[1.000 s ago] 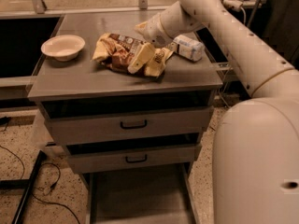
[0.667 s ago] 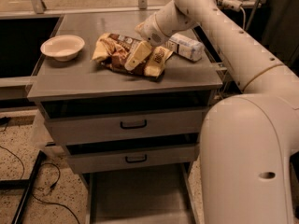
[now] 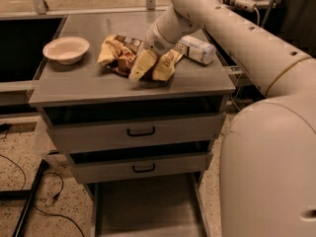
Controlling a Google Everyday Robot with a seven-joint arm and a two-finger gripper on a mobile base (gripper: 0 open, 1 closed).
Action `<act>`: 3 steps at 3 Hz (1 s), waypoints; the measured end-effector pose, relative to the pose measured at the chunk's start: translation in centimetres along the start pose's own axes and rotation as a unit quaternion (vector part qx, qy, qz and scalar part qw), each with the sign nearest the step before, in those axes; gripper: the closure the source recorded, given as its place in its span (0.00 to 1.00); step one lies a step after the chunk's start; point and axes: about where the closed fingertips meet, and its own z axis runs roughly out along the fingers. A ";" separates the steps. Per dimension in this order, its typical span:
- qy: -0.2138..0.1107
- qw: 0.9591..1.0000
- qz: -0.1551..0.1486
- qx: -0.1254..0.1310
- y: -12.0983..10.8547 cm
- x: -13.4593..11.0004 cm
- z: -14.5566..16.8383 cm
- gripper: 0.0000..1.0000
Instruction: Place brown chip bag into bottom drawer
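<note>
The brown chip bag lies crumpled on the cabinet top, left of centre. My gripper reaches down from the upper right onto the bag's right end. Its fingers stand apart, open, with only one tan finger showing clearly and the tips at the cabinet top. The bottom drawer is pulled out below the two upper drawers, a shallow grey tray with nothing visible in it.
A pinkish-white bowl sits at the left of the cabinet top. A clear bottle with a white label lies just right of the gripper. My arm's large pale body fills the right side. Cables lie on the speckled floor at left.
The gripper has shifted slightly left and lower over the bag's right end, and its fingers are still wide open. The bag, bowl and bottle have stayed in place.
</note>
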 end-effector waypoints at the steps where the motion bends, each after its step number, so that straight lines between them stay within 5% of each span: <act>1: 0.000 1.000 0.000 0.000 0.0 0.0 0.0 0.00; 2: 0.000 1.000 0.000 0.000 0.0 0.0 0.0 0.10; 3: 0.000 1.000 0.000 0.000 0.0 0.0 0.0 0.34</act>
